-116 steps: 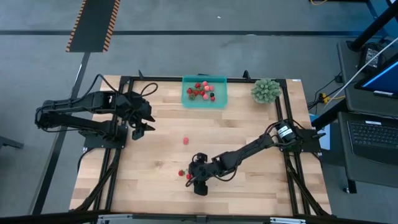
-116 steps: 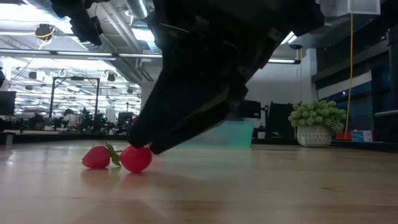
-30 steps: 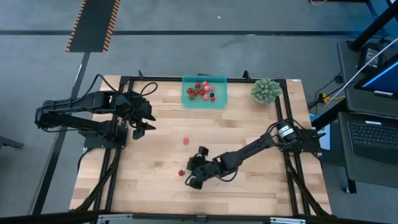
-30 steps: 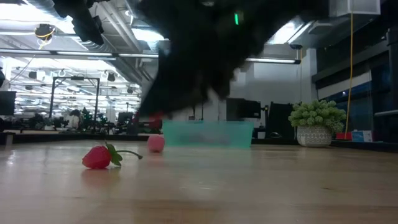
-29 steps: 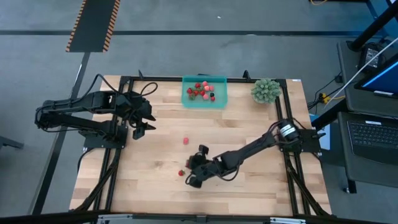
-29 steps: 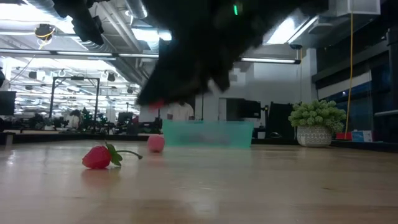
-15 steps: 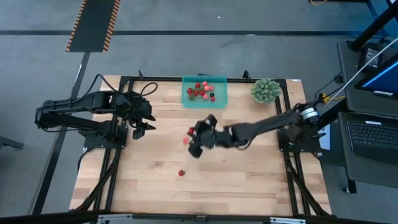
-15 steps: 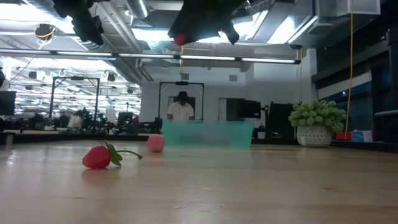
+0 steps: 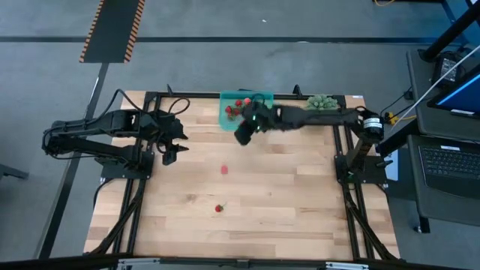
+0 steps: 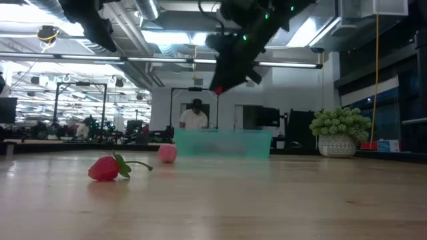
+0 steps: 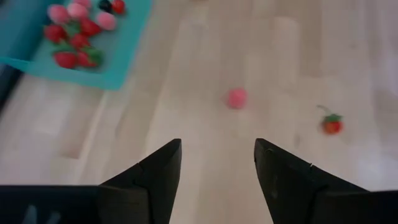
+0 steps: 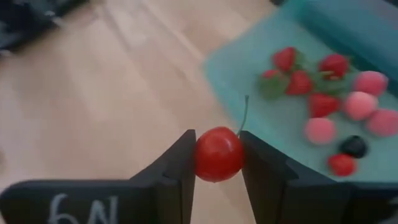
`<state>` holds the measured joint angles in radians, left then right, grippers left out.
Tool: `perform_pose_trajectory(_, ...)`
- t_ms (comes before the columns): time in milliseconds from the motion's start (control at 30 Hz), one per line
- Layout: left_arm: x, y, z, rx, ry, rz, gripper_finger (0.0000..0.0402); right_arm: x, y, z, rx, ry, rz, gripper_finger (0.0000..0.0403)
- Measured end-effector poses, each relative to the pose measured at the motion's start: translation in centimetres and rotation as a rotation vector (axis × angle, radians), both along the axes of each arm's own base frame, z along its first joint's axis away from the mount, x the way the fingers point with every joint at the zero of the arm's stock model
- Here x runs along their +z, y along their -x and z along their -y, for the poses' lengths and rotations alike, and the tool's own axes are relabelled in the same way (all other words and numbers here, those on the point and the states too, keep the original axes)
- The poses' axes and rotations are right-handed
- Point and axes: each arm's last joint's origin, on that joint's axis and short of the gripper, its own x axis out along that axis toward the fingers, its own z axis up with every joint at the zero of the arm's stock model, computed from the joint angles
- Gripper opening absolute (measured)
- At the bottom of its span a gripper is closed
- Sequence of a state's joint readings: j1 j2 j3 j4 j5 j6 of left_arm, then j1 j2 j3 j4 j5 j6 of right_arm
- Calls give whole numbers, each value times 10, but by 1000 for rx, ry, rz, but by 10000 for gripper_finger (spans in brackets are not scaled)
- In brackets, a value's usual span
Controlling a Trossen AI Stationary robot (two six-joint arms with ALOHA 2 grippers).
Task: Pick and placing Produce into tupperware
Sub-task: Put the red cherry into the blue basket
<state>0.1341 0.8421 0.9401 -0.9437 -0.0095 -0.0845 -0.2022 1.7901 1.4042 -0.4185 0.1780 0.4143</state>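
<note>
My right gripper (image 9: 242,136) is shut on a round red cherry-like piece (image 12: 217,154), high over the table just off the near edge of the teal tupperware (image 9: 259,122). The tupperware (image 12: 292,118) holds several red and pink pieces and a dark berry. A pink berry (image 9: 223,169) and a red strawberry with a green top (image 9: 219,208) lie on the table, and both show in the low view (image 10: 167,153) (image 10: 105,168). My left gripper (image 11: 217,163) is open and empty at the table's left (image 9: 172,152). My right gripper pinches the red piece by two opposite sides (image 12: 200,155) between its two fingers. Its thin stem (image 12: 244,115) sticks out past the fingers. The fingers slant down, and the piece (image 10: 218,89) hangs lifted clear, well above the table.
A spiky green plant ball (image 9: 321,103) in a pot (image 10: 339,144) stands at the far right, beside the right arm. Bare wooden table (image 9: 285,202) lies between the loose berries and the near edge. A person (image 10: 194,115) stands in the room beyond the table.
My right gripper has risen from low over the table near the red strawberry and swung toward the far edge, carrying the red piece up to the tupperware's near side. The strawberry and the pink berry have stayed where they were.
</note>
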Motion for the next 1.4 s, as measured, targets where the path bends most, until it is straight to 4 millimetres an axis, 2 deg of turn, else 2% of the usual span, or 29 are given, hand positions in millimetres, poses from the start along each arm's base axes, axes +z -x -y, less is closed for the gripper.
perform_pose_trajectory(233,2,-2,-2,29,-48,28,195,-4,26,69,-69,-73,-39,110)
perform_pose_trajectory(367,3,-9,-3,30,-53,61,195,-5,37,95,-87,-132,-15,110)
perform_pose_trajectory(467,5,-12,-3,30,-55,82,195,-11,38,101,-80,-186,-53,109)
perform_pose_trajectory(600,6,-13,-3,31,-58,98,195,-10,25,111,-55,-208,-132,109)
perform_pose_trajectory(700,6,-13,-4,35,-61,102,195,-12,11,124,-26,-218,-226,109)
perform_pose_trajectory(833,6,-13,-4,38,-63,102,195,-13,5,144,-24,-250,-352,110)
perform_pose_trajectory(1033,6,-13,-4,31,-70,99,195,-41,9,170,-24,-306,-528,109)
perform_pose_trajectory(1167,6,-13,-4,20,-81,95,195,-57,6,173,-14,-312,-560,111)
perform_pose_trajectory(1400,6,-13,-4,12,-89,94,195,-67,4,174,-6,-306,-589,121)
